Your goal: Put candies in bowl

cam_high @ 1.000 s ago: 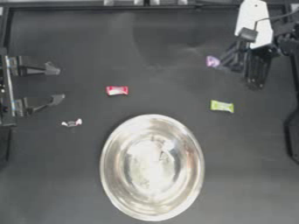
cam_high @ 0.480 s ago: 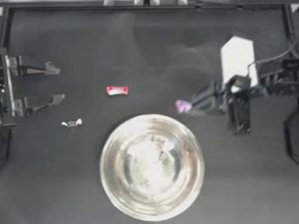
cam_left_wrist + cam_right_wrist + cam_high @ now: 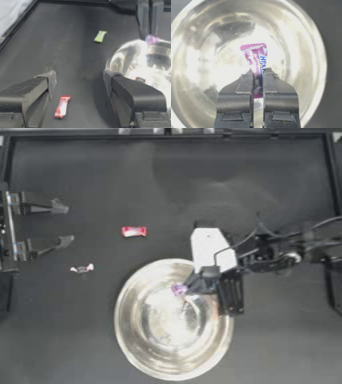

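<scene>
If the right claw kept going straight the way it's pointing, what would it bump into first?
Probably the inside of the bowl. The right gripper, shut on the purple candy, points down into it, so the candy would likely touch the metal first; the gap is unclear.

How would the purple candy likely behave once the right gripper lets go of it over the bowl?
The purple candy, pinched by one end in the right gripper, sticks out straight, so it seems fairly stiff. It is tiny beside the bowl, so probably light. On the shiny, curved inside it may slide toward the middle.

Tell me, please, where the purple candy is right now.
The purple candy is pinched in the right gripper, held over the bowl near its upper right rim in the top view.
</scene>
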Controlling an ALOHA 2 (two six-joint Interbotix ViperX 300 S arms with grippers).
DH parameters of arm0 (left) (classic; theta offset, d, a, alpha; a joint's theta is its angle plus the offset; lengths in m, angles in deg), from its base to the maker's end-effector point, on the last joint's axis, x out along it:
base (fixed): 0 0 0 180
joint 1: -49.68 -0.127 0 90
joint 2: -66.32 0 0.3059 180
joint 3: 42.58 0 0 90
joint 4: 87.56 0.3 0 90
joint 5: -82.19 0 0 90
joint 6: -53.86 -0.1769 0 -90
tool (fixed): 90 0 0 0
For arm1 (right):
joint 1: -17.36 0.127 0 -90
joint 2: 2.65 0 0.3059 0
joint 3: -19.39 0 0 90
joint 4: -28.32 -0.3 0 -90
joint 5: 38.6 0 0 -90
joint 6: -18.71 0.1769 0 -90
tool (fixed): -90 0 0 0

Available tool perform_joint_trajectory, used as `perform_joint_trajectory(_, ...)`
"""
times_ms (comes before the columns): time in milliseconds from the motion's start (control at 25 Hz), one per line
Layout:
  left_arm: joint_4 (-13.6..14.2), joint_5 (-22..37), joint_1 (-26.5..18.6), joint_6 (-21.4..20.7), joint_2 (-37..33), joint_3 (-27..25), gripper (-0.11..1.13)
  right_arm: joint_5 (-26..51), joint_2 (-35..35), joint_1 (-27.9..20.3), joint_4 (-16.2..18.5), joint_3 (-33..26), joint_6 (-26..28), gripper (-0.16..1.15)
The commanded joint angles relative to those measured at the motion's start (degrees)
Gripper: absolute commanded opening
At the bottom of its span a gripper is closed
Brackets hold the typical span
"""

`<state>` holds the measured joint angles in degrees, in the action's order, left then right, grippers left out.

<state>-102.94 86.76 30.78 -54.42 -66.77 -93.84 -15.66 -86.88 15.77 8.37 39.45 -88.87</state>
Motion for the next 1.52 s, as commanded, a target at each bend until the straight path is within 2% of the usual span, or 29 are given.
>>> perform_joint_trajectory(40,-0.09,-0.18,-0.09,0.0,0.97,1.14,0.92,-1.14,1.23,0.79,-0.26,-1.93,0.09,0.26)
perform_joint_trajectory(160,-0.09,-0.18,-0.09,0.0,0.97,1.14,0.92,-2.29,2.81,1.58,-0.62,-2.02,0.18,0.3)
perform_joint_trajectory(240,0.0,-0.18,-0.09,0.0,0.97,1.14,0.92,-2.9,3.34,1.58,-0.88,-2.02,0.09,0.41)
perform_joint_trajectory(320,-0.09,-0.18,-0.09,0.0,0.97,1.14,0.92,-2.99,3.78,1.58,-1.32,-2.2,0.0,0.61)
perform_joint_trajectory(440,-0.09,-0.18,-0.09,0.0,0.97,1.14,0.92,-2.99,4.13,1.85,-1.41,-2.46,-0.18,1.0)
perform_joint_trajectory(480,-0.09,-0.18,-0.09,0.09,0.97,1.14,0.92,-2.99,4.13,1.85,-1.32,-2.46,-0.18,1.08)
perform_joint_trajectory(520,0.0,-0.18,-0.09,0.09,0.97,1.14,0.92,-3.08,4.13,1.93,-1.32,-2.55,-0.26,1.09)
perform_joint_trajectory(640,0.0,-0.18,-0.09,0.0,0.97,1.14,0.92,-3.08,3.96,1.93,-0.97,-3.16,-0.35,0.98)
perform_joint_trajectory(800,-0.09,-0.09,-0.09,0.0,0.97,1.14,0.92,-4.31,1.58,1.93,-0.7,-3.87,-0.79,0.98)
perform_joint_trajectory(960,-0.09,-0.09,-0.09,0.0,0.97,1.14,0.92,-7.38,-2.9,1.58,1.23,-2.55,-0.79,0.98)
perform_joint_trajectory(1360,-0.09,0.0,-0.09,0.0,0.79,1.14,0.92,-16.0,-18.19,-2.72,2.72,7.21,-0.79,0.98)
perform_joint_trajectory(1520,-0.09,0.62,-0.09,0.0,0.88,1.49,0.92,-18.9,-24.26,-4.83,4.92,11.51,-0.79,0.98)
